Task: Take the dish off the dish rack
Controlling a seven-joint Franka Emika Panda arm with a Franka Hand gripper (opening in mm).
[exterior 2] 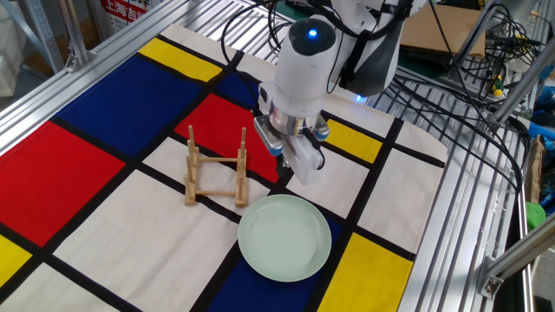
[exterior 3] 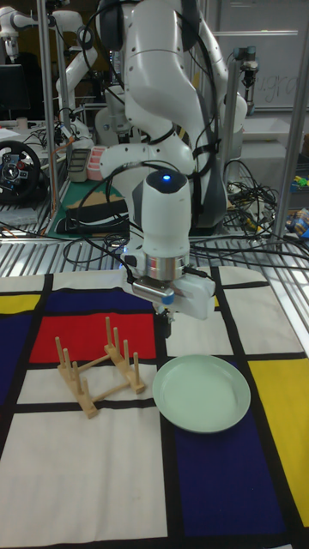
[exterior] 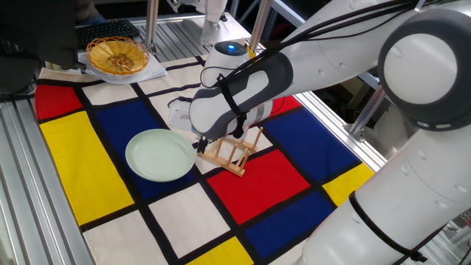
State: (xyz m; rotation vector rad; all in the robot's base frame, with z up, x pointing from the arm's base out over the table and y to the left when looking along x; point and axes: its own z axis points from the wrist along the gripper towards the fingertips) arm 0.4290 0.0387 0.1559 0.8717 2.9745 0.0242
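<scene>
The dish point(exterior 2: 284, 237), a pale mint-green plate, lies flat on the checked cloth beside the dish rack point(exterior 2: 215, 169); nothing stands between the wooden pegs. The same dish point(exterior: 160, 154) and rack point(exterior: 229, 156) show in the opposite view, and the dish point(exterior 3: 202, 393) sits right of the rack point(exterior 3: 99, 364) in the tall view. My gripper point(exterior 2: 293, 170) hangs just above the dish's far rim, between it and the rack, without touching it. Its fingers look wide apart with nothing in them. It also shows as gripper point(exterior: 197, 146) and gripper point(exterior 3: 166, 324).
A yellow woven basket point(exterior: 118, 55) sits at the far corner of the cloth. Aluminium frame rails point(exterior 2: 451, 217) border the table. My arm point(exterior: 331, 66) reaches over the rack side. Cables and boxes lie beyond the rails.
</scene>
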